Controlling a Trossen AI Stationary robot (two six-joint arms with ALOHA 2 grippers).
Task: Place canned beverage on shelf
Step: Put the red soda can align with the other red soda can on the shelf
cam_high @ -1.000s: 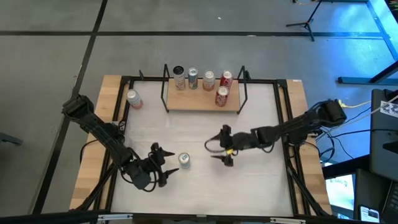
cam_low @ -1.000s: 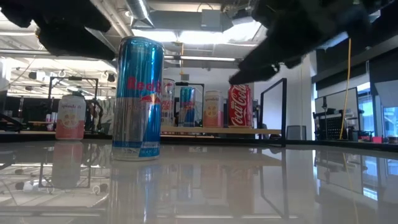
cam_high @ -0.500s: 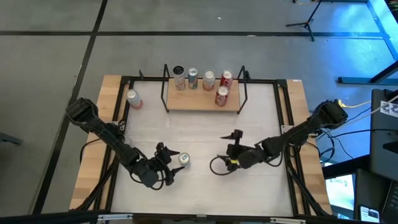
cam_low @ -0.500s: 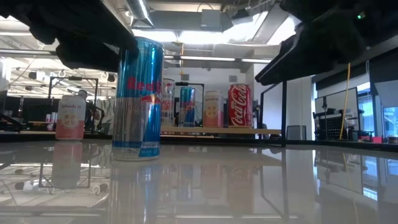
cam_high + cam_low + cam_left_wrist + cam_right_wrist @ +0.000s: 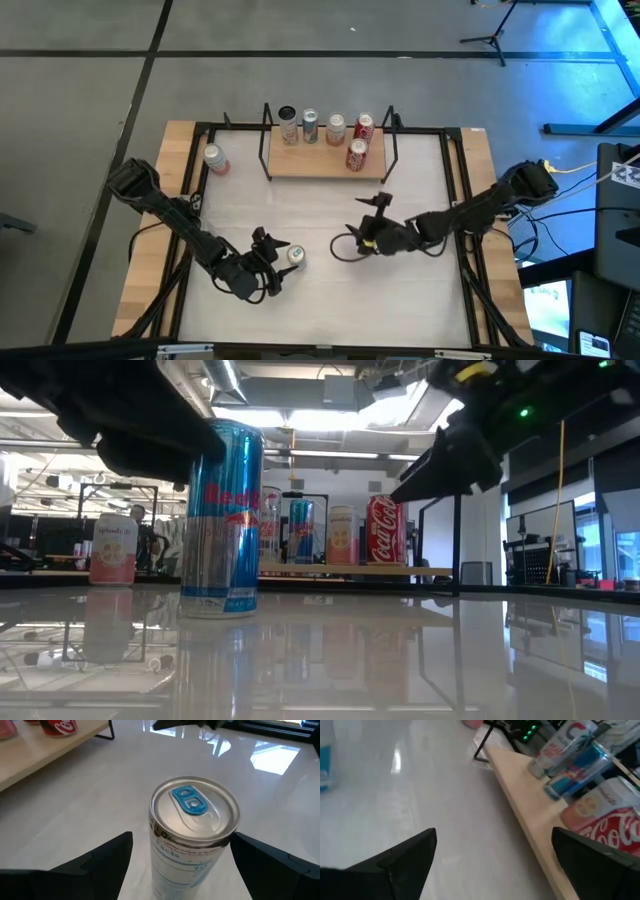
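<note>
**Operator:** Left to right, what have I got?

**Spotter:** Near the table's (image 5: 300, 225) left edge, toward the far corner, a pink can (image 5: 214, 158) stands alone. Toward the near edge, left of centre, your left hand (image 5: 275, 266) has its fingers spread wide on either side of the Red Bull can (image 5: 296, 256), which stands upright on the table. In the left wrist view the can's lid (image 5: 194, 808) sits between the two dark fingers (image 5: 107, 855), with a gap only on the left, so nothing is gripped yet.

**Operator:** And the shelf?

**Spotter:** The shelf (image 5: 326, 160) sits at the middle of the far edge. Four cans line its back, and a Coca-Cola can (image 5: 356, 154) stands in front of them toward its right end. The front left part of the board looks bare, so I'd judge that the best spot.

**Operator:** The right arm?

**Spotter:** Your right hand (image 5: 377, 212) hangs over the table right of centre, fingers wide, holding nothing, between the Red Bull can and the shelf's right end.

**Operator:** How do I take the can cleanly?

**Spotter:** Lower until the fingers flank the body, not the rim, centre the can, then close evenly so it doesn't tip. Lift straight up, and approach the shelf on a path left of that right hand.
</note>
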